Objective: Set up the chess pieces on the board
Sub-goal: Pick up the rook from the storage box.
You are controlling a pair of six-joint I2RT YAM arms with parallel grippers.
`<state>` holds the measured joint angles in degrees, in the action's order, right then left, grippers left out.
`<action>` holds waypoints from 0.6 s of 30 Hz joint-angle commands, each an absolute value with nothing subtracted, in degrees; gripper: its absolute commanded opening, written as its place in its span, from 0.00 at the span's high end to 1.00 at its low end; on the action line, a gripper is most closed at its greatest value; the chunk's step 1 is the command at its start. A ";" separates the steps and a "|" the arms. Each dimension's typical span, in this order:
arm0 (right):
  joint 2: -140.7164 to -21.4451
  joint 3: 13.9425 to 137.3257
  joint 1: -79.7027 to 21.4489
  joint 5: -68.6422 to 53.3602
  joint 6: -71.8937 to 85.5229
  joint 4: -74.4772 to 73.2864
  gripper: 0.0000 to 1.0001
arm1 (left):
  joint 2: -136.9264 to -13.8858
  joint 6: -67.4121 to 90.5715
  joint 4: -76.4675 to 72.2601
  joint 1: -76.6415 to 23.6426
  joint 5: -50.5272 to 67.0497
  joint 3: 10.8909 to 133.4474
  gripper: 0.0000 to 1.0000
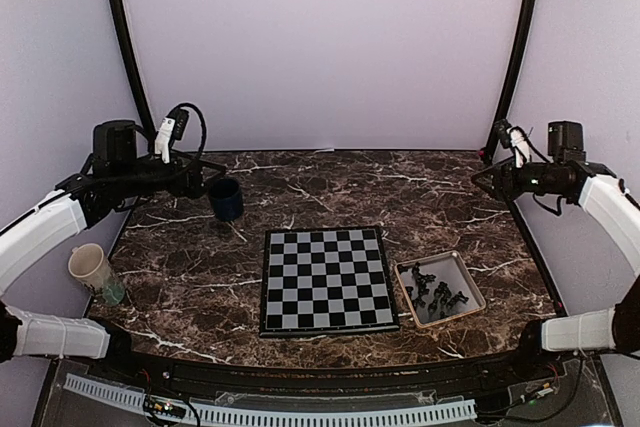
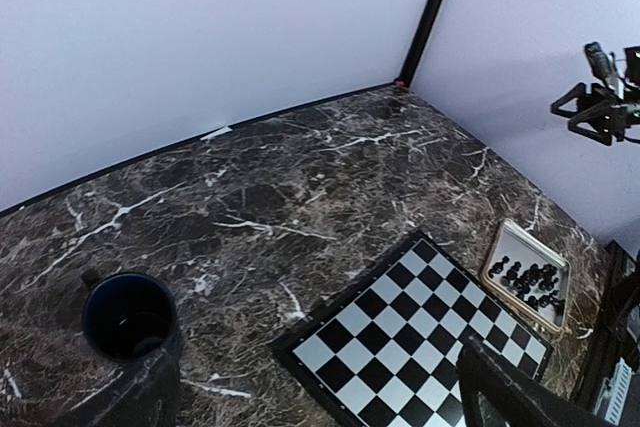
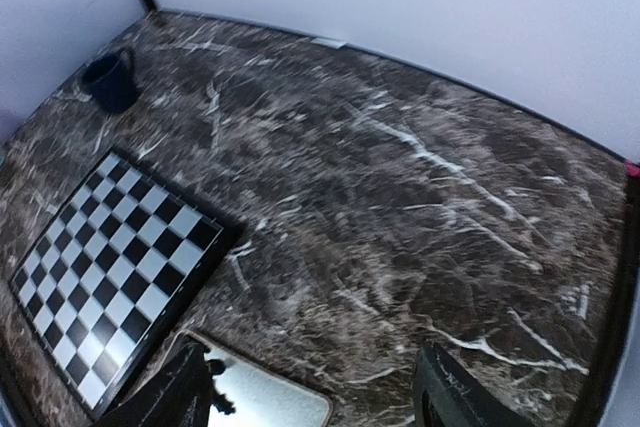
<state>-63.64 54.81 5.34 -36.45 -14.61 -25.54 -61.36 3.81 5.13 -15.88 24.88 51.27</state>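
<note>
On the table, toward 6 o'clock: the board (image 1: 328, 281) lies flat on the dark marble table (image 1: 300, 182). It has black and pale grey squares and a thin black border, with one edge facing my arm bases.
Chess pieces: the chess pieces (image 1: 436, 294) sit in a loose cluster inside the tray (image 1: 428, 259). They are small and near-black, too small to count. Every piece I can see is in the tray.
Tray: tan-rimmed and square, turned slightly askew. It sits just beside the board at the board's 3 o'clock; I cannot tell whether the two touch.
Left pincer: my left pincer (image 1: 218, 171) hangs above the table at 10 o'clock from the board. The jaws are spread as wide as they go and hold nothing. In its wrist view, one of the fingers (image 2: 515, 397) sits over a corner of the board.
Right pincer: my right pincer (image 1: 478, 179) hangs high at 2 o'clock from the board, near the right wall. The jaws are well apart with nothing between them. Its wrist view shows one of the fingers (image 3: 455, 397) over bare marble.
Dark blue cup: the dark blue cup (image 1: 225, 198) stands upright, mouth up, at 11 o'clock from the board and apart from it. In the top view it is just beside my left pincer's tip.
Pale cup: the pale cup (image 1: 93, 269) is at 9 o'clock from the board, near the table's left edge. It looks tilted.
</note>
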 commanded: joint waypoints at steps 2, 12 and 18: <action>-67.32 58.03 -4.39 -37.75 -29.84 -40.00 0.35 | -64.24 1.10 10.47 -23.54 23.86 56.19 0.01; -68.65 53.91 -22.48 -23.44 -37.18 -46.39 0.49 | -66.58 -1.35 5.69 -38.86 8.16 53.59 0.01; -74.01 52.36 -25.40 -19.99 -34.22 -44.66 0.59 | -74.45 -3.65 5.69 -47.04 -29.33 56.77 0.01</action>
<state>-70.81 53.32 -24.01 -23.75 -35.20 -44.45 -69.54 -2.17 6.87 -45.32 -2.02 54.76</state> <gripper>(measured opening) 0.436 0.989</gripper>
